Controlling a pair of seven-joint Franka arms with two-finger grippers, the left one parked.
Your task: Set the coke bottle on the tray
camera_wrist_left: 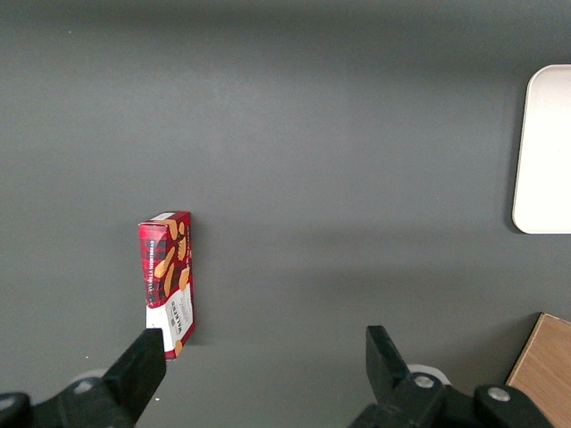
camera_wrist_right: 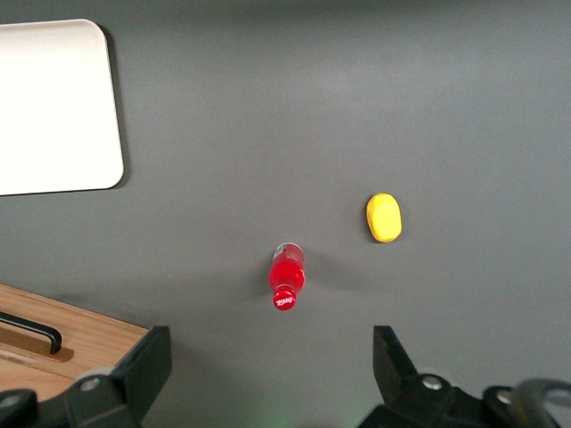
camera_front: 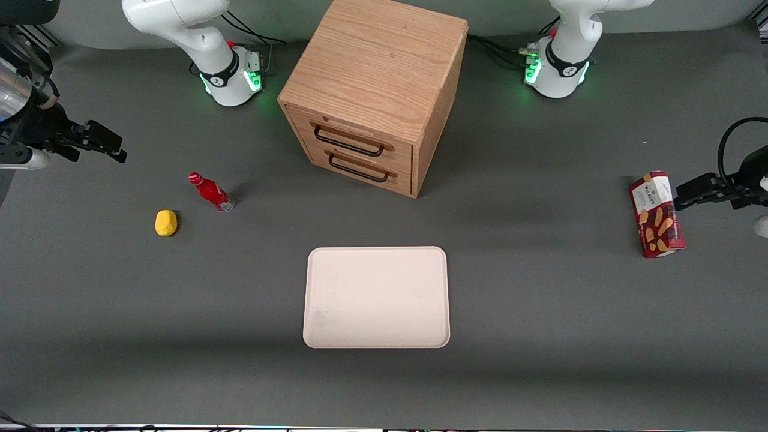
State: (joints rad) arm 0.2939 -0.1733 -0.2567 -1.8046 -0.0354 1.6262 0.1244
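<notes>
The coke bottle (camera_front: pixel 211 192) is a small slim red bottle with a red cap, standing upright on the dark table between the yellow lump and the wooden drawer cabinet. It also shows in the right wrist view (camera_wrist_right: pixel 286 276), seen from above. The cream-pink tray (camera_front: pixel 377 297) lies flat near the front camera, bare; its corner shows in the right wrist view (camera_wrist_right: pixel 53 107). My right gripper (camera_front: pixel 105 144) hangs high over the working arm's end of the table, open and empty, apart from the bottle. Its fingers (camera_wrist_right: pixel 143 366) stand wide apart.
A yellow lump (camera_front: pixel 166 222) lies beside the bottle, toward the working arm's end. A wooden two-drawer cabinet (camera_front: pixel 375 90) stands mid-table, farther from the front camera than the tray. A red snack box (camera_front: pixel 657 214) stands toward the parked arm's end.
</notes>
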